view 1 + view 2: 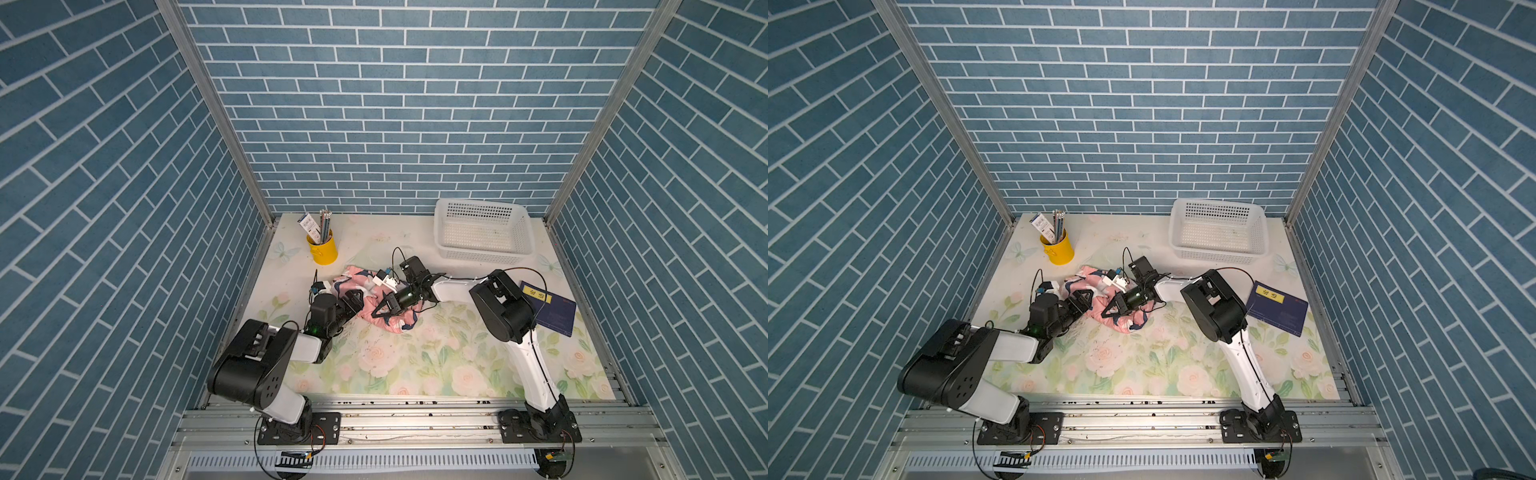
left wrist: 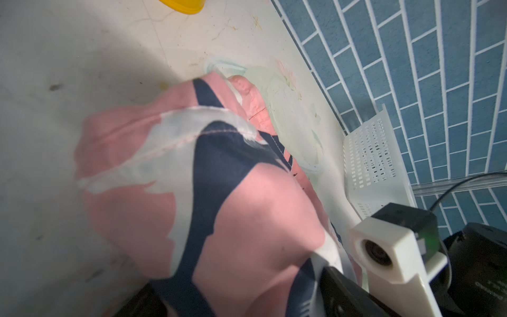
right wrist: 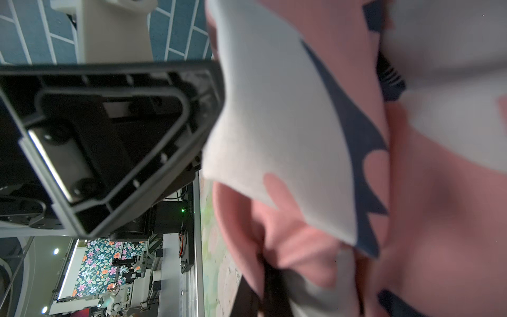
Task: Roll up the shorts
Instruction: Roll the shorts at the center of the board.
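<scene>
The pink shorts [image 1: 362,281] with navy-and-white sharks lie bunched in a loose bundle in the middle of the floral table [image 1: 415,357], seen in both top views [image 1: 1091,277]. My left gripper [image 1: 357,300] sits at the bundle's left end. It is open, its two black fingers [image 2: 337,285] stand wide apart, and the shorts [image 2: 247,219] bulge between them. My right gripper [image 1: 375,314] reaches in from the right, over the bundle. It is shut on a fold of the shorts [image 3: 301,241], with pink cloth pinched between its fingertips [image 3: 270,288].
A yellow cup [image 1: 322,248] with pencils stands at the back left. A white mesh basket [image 1: 482,230] sits at the back right, and a dark blue book [image 1: 550,309] lies by the right edge. Blue brick walls close three sides.
</scene>
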Available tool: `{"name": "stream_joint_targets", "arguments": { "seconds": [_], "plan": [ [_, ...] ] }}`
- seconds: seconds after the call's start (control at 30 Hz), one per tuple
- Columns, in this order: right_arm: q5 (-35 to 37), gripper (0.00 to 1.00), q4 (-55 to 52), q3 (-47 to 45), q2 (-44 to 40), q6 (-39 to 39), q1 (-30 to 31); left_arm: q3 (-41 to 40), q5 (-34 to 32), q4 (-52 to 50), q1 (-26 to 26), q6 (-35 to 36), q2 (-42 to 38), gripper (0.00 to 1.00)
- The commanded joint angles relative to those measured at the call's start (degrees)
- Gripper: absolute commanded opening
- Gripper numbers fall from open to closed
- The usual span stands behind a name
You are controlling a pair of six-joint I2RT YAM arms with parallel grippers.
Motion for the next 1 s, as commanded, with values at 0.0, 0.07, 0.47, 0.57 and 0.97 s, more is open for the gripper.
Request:
{"name": "stream_joint_targets", "arguments": {
  "seconds": [0.0, 0.07, 0.47, 0.57, 0.97],
  "plan": [
    [0.8, 0.0, -2.2, -1.7, 2.1, 1.2, -0.3, 2.8, 1.8, 3.6, 0.2, -0.4, 4.7, 0.83],
    [-0.1, 0.0, -2.2, -1.6, 2.4, 1.2, -0.3, 3.1, 2.2, 4.5, 0.2, -1.3, 6.7, 0.75],
    [9.3, 0.26, -2.9, -4.7, -4.1, -2.9, -2.2, 6.0, 2.9, -3.1, 0.2, -2.1, 7.2, 0.01],
    [19.8, 0.43, -4.3, -8.1, -11.8, -8.9, -2.2, 7.4, 2.8, -8.6, 0.1, -1.7, 5.4, 0.0],
    [59.5, 0.56, 4.8, -21.9, -30.0, -34.5, 14.2, 15.7, 2.3, -30.3, -0.1, -0.9, 3.6, 0.0]
  ]
}}
